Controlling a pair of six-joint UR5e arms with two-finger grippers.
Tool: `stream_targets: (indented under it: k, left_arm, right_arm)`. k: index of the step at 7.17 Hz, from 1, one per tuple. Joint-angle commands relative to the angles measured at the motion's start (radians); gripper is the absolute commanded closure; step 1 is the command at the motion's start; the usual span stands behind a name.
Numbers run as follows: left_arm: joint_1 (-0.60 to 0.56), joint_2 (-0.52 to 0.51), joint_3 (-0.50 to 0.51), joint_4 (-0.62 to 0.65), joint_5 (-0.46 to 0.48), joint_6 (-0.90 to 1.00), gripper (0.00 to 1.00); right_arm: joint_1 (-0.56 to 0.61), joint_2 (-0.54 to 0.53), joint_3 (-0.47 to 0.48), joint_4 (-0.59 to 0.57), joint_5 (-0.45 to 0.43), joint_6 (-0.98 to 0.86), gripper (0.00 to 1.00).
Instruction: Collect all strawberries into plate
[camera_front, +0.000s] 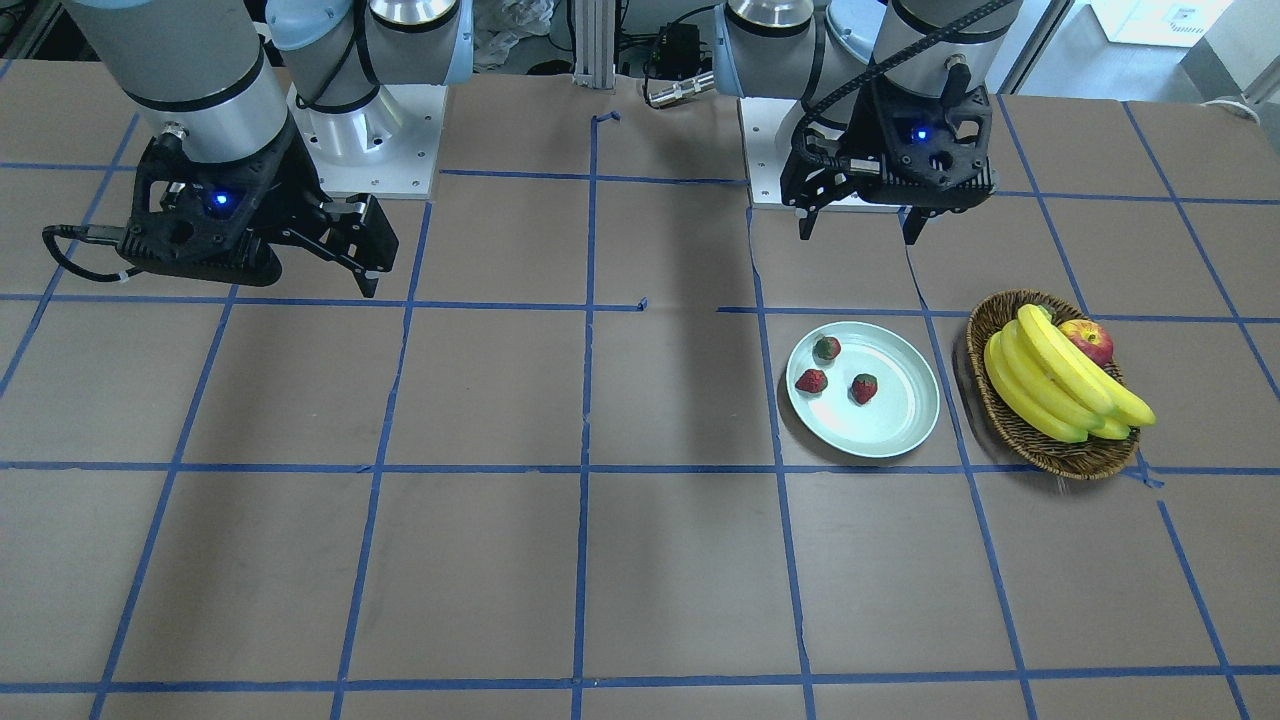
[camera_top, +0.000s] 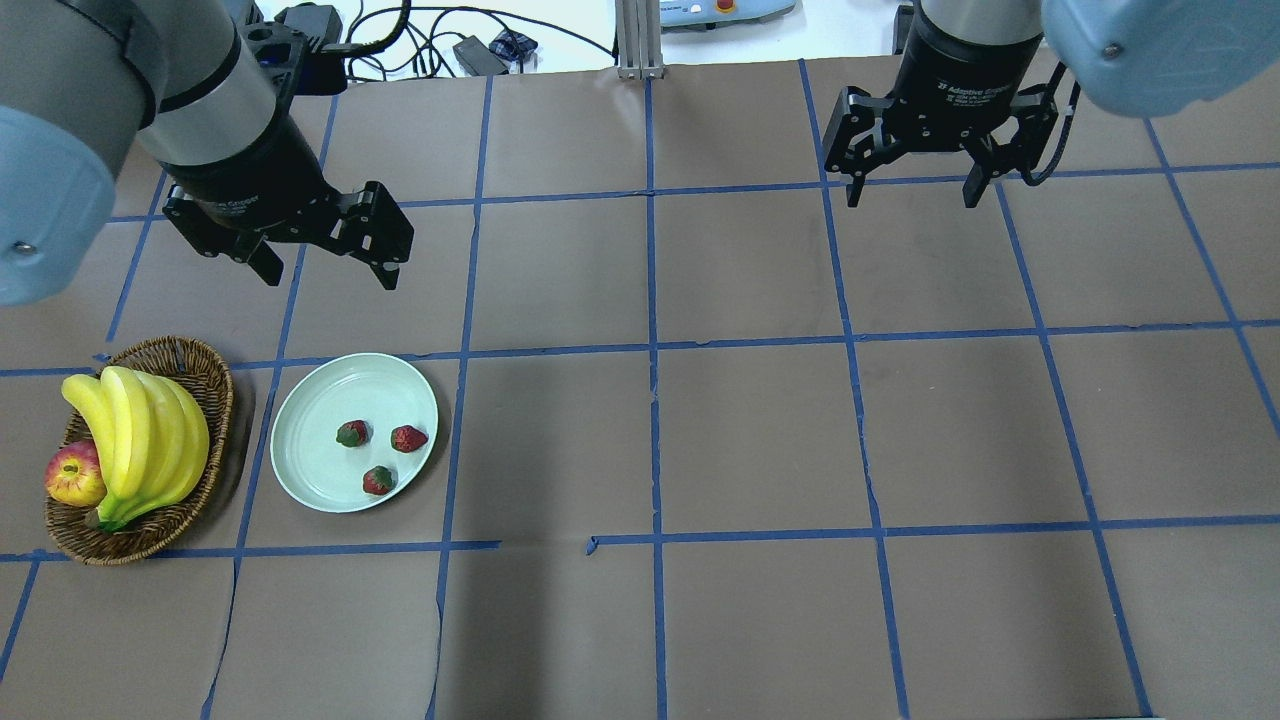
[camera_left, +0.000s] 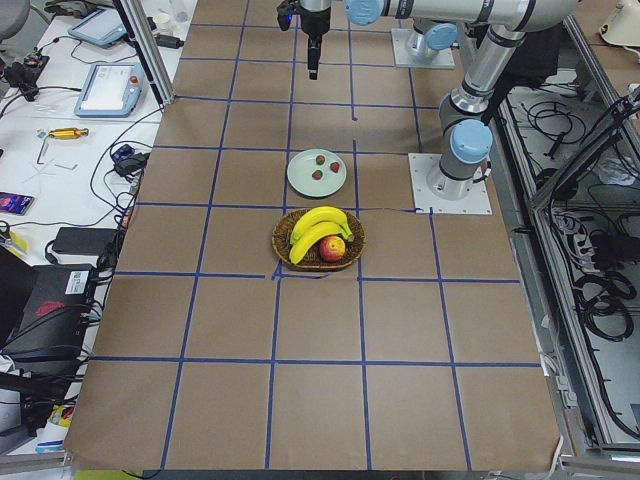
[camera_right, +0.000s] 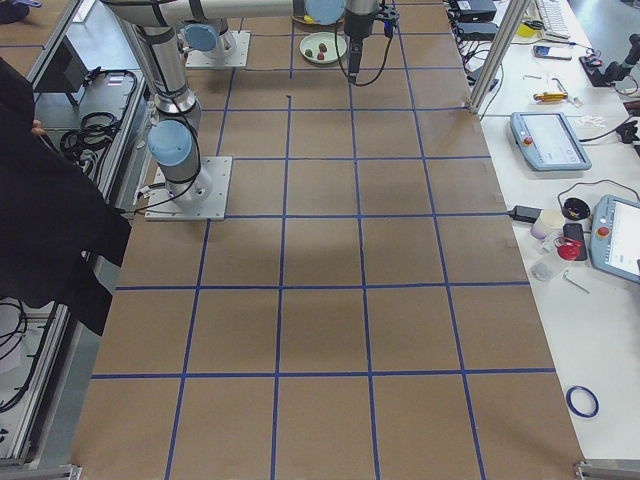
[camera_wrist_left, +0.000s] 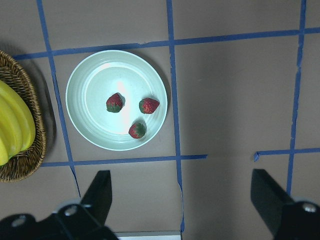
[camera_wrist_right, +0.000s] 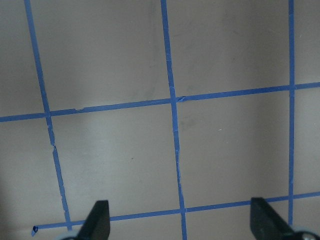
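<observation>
Jaws spread wide and empty on both units. The left gripper (camera_top: 325, 260) hangs at upper left of the overhead view, above the table; the right gripper (camera_top: 912, 192) hangs at upper right. The three strawberries (camera_top: 378, 450) all lie inside the plate (camera_top: 310, 400), left of centre in that view, close together but apart. Just beside the plate, at far left, a wicker basket (camera_top: 205, 375) holds bananas (camera_top: 135, 430) and an apple (camera_top: 72, 475).

Left pincer (camera_top: 330, 255), right pincer (camera_top: 910, 190) spread, raised.
</observation>
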Motion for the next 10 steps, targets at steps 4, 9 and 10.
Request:
stream_targets:
  k: [4, 9, 10]
  left_arm:
    - [0.000, -0.016, 0.002, 0.027, -0.044, -0.001, 0.00]
    - [0.000, -0.023, -0.001, 0.099, -0.052, 0.001, 0.00]
    - [0.000, -0.023, -0.001, 0.099, -0.052, 0.001, 0.00]
  right_arm:
    - [0.001, -0.003, 0.001, 0.006, 0.005, -0.003, 0.00]
    - [-0.001, -0.009, 0.004, 0.008, -0.003, -0.003, 0.00]
    - [0.001, -0.009, 0.004, 0.008, -0.003, -0.003, 0.00]
